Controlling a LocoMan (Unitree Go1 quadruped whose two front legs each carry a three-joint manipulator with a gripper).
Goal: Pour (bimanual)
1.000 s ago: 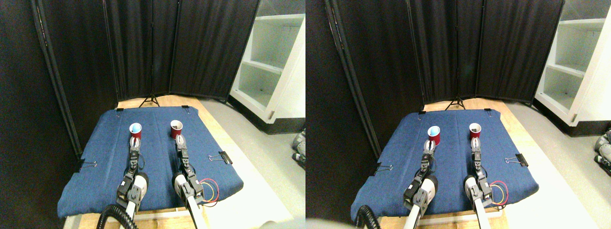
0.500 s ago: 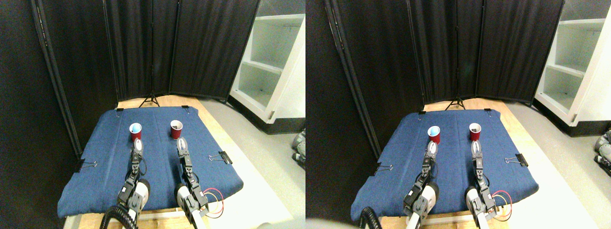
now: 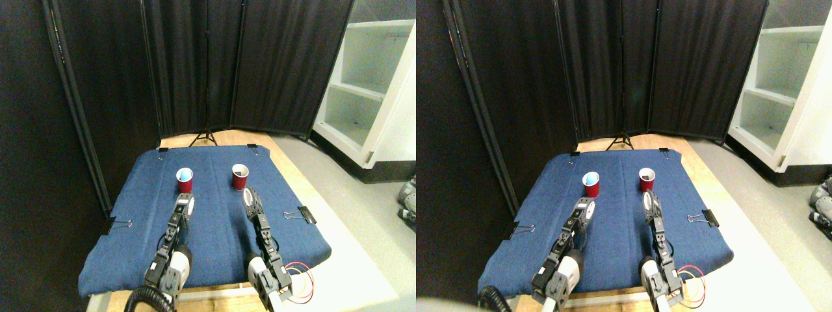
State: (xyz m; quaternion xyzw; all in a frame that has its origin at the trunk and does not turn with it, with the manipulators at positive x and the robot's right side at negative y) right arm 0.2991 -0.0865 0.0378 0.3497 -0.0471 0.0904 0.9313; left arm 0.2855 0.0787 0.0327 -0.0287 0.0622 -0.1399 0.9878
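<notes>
Lab: black curtain screens (image 3: 195, 65)

My wooden desk (image 3: 286, 170) carries a blue cloth (image 3: 214, 221) fastened at its edges by black binder clips (image 3: 305, 214), and upright on the cloth's far half stand two red cups, the left cup (image 3: 184, 180) holding something pale blue, the right cup (image 3: 240, 176) apart beside it.
</notes>
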